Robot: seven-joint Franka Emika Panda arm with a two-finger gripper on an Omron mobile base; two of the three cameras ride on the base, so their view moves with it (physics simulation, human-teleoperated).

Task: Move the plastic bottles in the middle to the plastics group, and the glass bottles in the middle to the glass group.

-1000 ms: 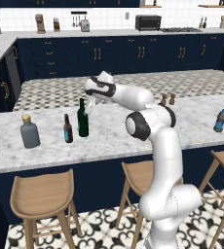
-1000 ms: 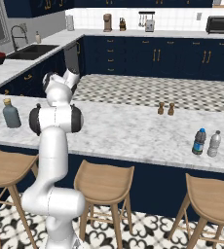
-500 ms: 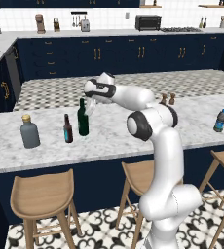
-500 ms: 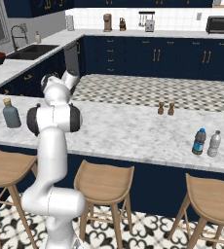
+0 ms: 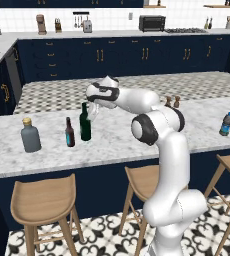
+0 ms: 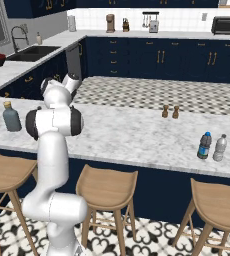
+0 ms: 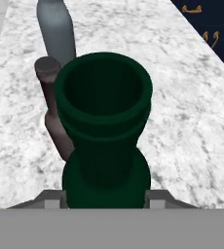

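- Marble worktop (image 5: 47, 155) runs across a dark-blue kitchen, with wooden stools tucked beneath its front edge and a checkered floor and a second counter behind it.
- Claw (image 5: 90, 111) sits at the neck of the green glass bottle (image 5: 85, 123), just above its shoulder; in the hand view its 2 small tips flank the bottle's (image 7: 104, 126) body at the bottom, closed in against it, so I judge it to be gripping the bottle.
- That bottle stands upright on the worktop, directly below the claw, base apparently resting on the marble.
- Just beside it, on the side away from the arm, stands the small brown bottle (image 5: 70, 133) with the blue label; further out the same way is the grey flask (image 5: 30, 136) with its tan stopper. These 2 make up the glass group.
- So the green bottle looks already placed with the glass group: near the brown bottle, not touching as far as the left base view shows.
- What seems left for this bottle: letting go and lifting clear without tipping it into the brown one.
- Well apart from the claw, far along the worktop past the arm's elbow, the blue-capped water bottle (image 6: 204, 145) and the clear-grey water bottle (image 6: 220, 148) stand side by side.
- Whether those 2 already count as sorted I cannot tell; no separate plastics group is seen.
- Pair of small brown shakers (image 6: 170, 111) stands mid-worktop, not part of the task.
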